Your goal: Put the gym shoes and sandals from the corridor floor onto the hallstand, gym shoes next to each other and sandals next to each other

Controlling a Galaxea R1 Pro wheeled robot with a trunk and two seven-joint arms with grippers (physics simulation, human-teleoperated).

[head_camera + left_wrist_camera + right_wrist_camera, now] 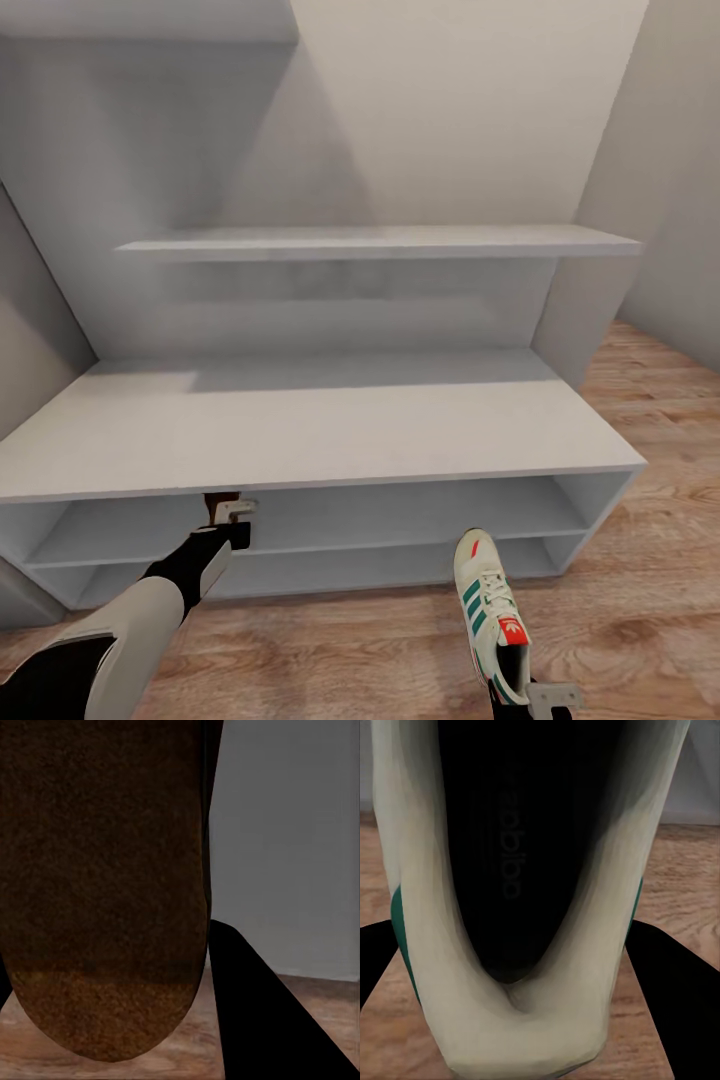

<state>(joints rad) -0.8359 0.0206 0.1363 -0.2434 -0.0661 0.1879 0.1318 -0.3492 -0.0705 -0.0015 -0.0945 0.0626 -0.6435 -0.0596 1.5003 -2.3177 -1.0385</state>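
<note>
Brown sandal [105, 885] clamped in left jaws, white gym shoe [492, 612] in right jaws, facing hallstand [320, 440]

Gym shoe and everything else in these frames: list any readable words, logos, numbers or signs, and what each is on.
Dark insole of the gym shoe held by the right gripper: faint printed lettering, reading "adidas".
Red tongue tab of that shoe, head view: small white mark, too small to read.
No other text.
</note>
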